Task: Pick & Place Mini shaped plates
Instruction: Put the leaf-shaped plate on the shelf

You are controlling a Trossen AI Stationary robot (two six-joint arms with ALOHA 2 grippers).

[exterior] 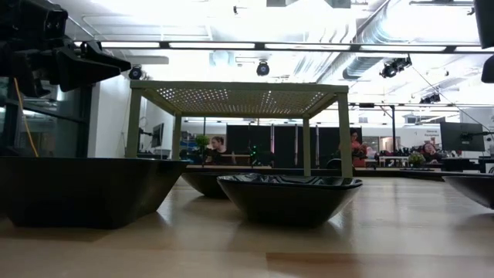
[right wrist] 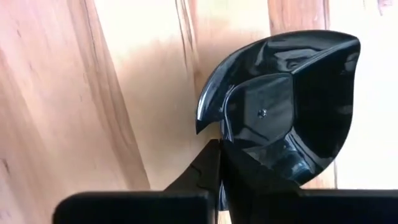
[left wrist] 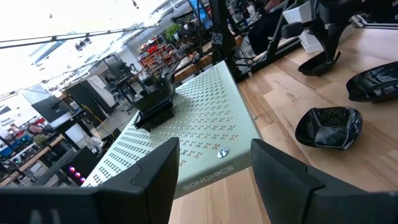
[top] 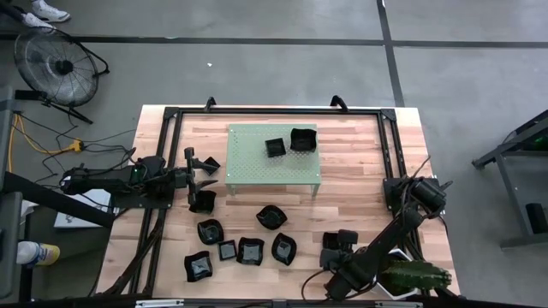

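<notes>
A wooden table (top: pixel 360 184) is seen filling the middle of the high view, and on it, above centre, a pale green perforated stand (top: pixel 272 157) is set, with two mini shaped plates (top: pixel 289 142) resting side by side at its upper right. More of the black plates (top: pixel 240 244) are spread in a loose row across the lower centre of the high view, each lying flat with its hollow upward. At the lower right of that view the right gripper (top: pixel 336 249) is brought low over the table, and one plate (right wrist: pixel 283 106) is caught there: in the right wrist view it is shown tilted, its hollow inside turned to the camera, its long axis running from lower left to upper right, a pointed corner at the left. Its lower rim is pinched between the fingers (right wrist: pixel 199 177), which are pressed together on it. At the left of the high view the left gripper (top: pixel 204 177) is held beside the stand's left edge, above another plate, its fingers (left wrist: pixel 155 177) spread wide with nothing between them.
</notes>
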